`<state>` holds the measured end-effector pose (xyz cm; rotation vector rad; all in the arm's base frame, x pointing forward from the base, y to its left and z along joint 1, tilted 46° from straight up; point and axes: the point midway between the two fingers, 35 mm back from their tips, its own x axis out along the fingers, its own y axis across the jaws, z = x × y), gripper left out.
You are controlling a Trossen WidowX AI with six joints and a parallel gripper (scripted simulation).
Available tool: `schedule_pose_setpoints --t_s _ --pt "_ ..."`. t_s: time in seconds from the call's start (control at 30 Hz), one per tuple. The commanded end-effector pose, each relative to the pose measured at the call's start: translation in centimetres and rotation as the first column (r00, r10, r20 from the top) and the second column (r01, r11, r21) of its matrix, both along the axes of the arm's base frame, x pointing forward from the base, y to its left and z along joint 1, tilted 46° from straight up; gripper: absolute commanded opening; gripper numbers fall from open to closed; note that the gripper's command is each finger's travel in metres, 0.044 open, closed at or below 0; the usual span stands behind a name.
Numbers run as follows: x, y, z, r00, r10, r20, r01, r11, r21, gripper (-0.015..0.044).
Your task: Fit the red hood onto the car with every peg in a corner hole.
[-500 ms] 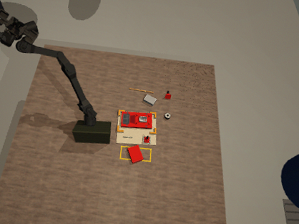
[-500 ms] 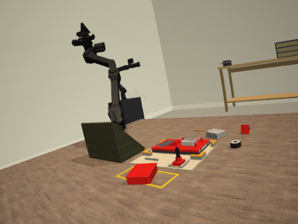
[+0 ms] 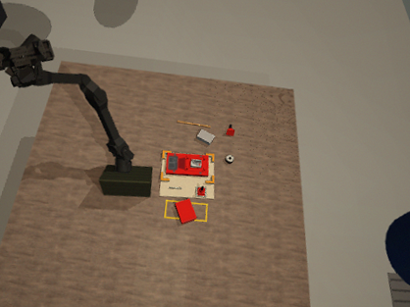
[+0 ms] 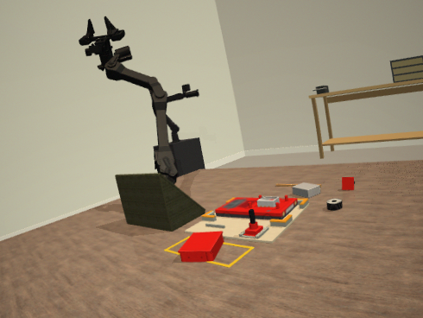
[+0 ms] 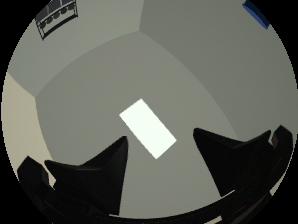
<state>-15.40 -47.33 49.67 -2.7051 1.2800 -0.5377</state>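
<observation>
Black two-fingered claw: raised high at the end of the dark jointed arm, well apart from the work; released, fingers wide, nothing betw. them. Its wrist cam. saw walls and a bright white rectangular panel, no parts. Arm foot stood on a dark green wedge-shaped block, beside the jig.

Work area: red flat-roofed hood shell lay on the brown wood-grain table, roof up, askew across the thin yellow rectangular outline. Red car chassis sat betw. orange corner brackets on the cream flat board; silver-white engine block was in place, w/ short red pegs showing nearby (not all four distinct).

Progress: engine done; hood not yet lifted or fitted. Left: approach, grasp, turn to match chassis, seat on pegs, release, withdraw.

Other items: red piece w/ upright black stem stood on the board betw. hood and chassis, the likeliest obstacle; a low carry could clip it. Beyond the chassis: grey box, thin tan rod, small red block, black-and-white wheel; prob. out of the way.
</observation>
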Motion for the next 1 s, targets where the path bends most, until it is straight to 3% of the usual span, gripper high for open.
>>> schedule_pose_setpoints --t_s 0.0,0.17,0.4,0.6,0.77,0.97 --pt "1.9 -2.6 -2.4 0.981 0.053 0.184 -0.082 0.984 0.156 0.0420" --pt "4.3 -4.8 -4.7 0.936 0.075 0.344 -0.182 0.939 0.290 0.0440" --pt "9.0 -7.9 -9.4 0.806 0.019 0.592 -0.380 0.783 0.493 0.0440" --pt "15.6 -10.3 -15.2 0.666 -0.138 0.733 -0.572 0.535 0.621 0.0440" --pt "21.9 -10.9 -20.7 0.570 -0.339 0.748 -0.699 0.278 0.659 0.0440" --pt "29.6 -9.7 -27.4 0.514 -0.591 0.622 -0.784 -0.032 0.619 0.0440"
